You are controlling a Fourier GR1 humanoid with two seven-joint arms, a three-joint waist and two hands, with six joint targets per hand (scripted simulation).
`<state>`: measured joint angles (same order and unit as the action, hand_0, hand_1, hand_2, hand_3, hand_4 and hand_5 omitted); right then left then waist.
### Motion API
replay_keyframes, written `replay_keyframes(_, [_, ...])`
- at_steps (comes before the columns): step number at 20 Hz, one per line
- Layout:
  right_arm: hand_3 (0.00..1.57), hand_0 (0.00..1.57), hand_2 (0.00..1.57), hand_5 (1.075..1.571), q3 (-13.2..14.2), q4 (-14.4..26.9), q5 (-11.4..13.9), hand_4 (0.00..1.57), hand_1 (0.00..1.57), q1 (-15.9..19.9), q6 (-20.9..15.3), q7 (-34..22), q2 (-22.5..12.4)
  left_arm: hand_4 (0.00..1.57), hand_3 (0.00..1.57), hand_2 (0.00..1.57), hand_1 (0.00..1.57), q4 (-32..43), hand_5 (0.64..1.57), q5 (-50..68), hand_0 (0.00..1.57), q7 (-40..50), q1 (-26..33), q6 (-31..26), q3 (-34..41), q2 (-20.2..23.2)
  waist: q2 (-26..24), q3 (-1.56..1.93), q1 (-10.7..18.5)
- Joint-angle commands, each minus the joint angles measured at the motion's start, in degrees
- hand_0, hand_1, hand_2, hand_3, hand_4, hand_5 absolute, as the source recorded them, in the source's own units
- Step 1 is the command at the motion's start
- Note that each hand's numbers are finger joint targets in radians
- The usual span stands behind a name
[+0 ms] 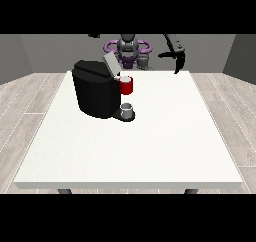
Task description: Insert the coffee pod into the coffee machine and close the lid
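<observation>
Broadly, most of the front view is taken up by a large white rectangular table (150, 146), which stands on a pale wood-plank floor (25, 101) between grey walls (45, 51). Two dark table legs can be made out under its near edge.

Next in size is a bulky black coffee machine (95, 93), set on the table's far half, toward the view's left. Its grey lid (110, 63) is seen raised and tilted back above the body, so the top is open. A red thing at the machine (126, 86) is seen at its front, on the side toward the view's right. Below that, a small grey cup-like thing (127, 108) is seen on the machine's dark base plate; whether it is the coffee pod cannot be told, and the pod cannot be plainly located elsewhere.

Behind the table's far edge the robot's grey and black torso with purple shoulder rings (129, 47) is seen, small at the top of the view.

A black arm is held up at the view's right, and the hand at the view's right (178, 58) hangs from it above the table's far edge, well apart from the machine and touching nothing. Its fingers are seen pointing down, fairly straight, with the thumb sticking out sideways toward the robot; nothing is held in it.

At the view's left only a small dark piece (93, 35) shows at the top; whether that hand is spread or curled cannot be told.
</observation>
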<state>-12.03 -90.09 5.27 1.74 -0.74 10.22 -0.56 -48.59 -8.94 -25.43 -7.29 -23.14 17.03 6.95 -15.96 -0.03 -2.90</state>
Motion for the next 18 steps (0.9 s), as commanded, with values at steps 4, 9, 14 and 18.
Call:
replay_keyframes(4, [0.00, 0.00, 0.00, 1.571, -1.14, -3.06, 2.83, 0.35, 0.00, 2.06, -4.43, -2.29, 0.54, 0.17, 0.00, 0.00, 0.00, -7.72, 1.571, 2.60, 0.00, 0.08, 0.04, -0.79, -3.21, -2.32, 8.62, 0.03, 3.90])
replay_keyframes(9, [0.00, 0.00, 0.00, 1.571, 2.43, 0.32, 5.05, 0.28, 0.00, 13.57, -9.27, -7.43, 0.55, 0.18, 0.00, 0.00, 0.00, -11.49, 1.571, 3.88, 0.00, -0.13, -1.93, -3.43, -3.52, 0.52, 11.91, 0.03, 7.24])
replay_keyframes(14, [0.00, 0.00, 0.00, 1.571, 0.24, 6.36, 7.93, 0.23, 0.00, 17.39, -14.45, -3.94, 0.54, 0.36, 0.00, 0.00, 0.00, -13.93, 1.571, 2.66, 0.00, -2.79, -0.72, -1.02, -6.41, -1.97, 15.92, 0.02, 8.53])
replay_keyframes(18, [0.00, 0.00, 0.00, 1.571, 9.11, 11.01, 5.58, 0.35, 0.00, 20.66, -11.46, -3.18, -0.75, 0.36, 0.00, 0.00, 0.00, -18.80, 1.571, 3.27, 0.00, -1.47, 3.14, -2.15, -7.63, -1.49, 16.78, 0.04, 10.55])
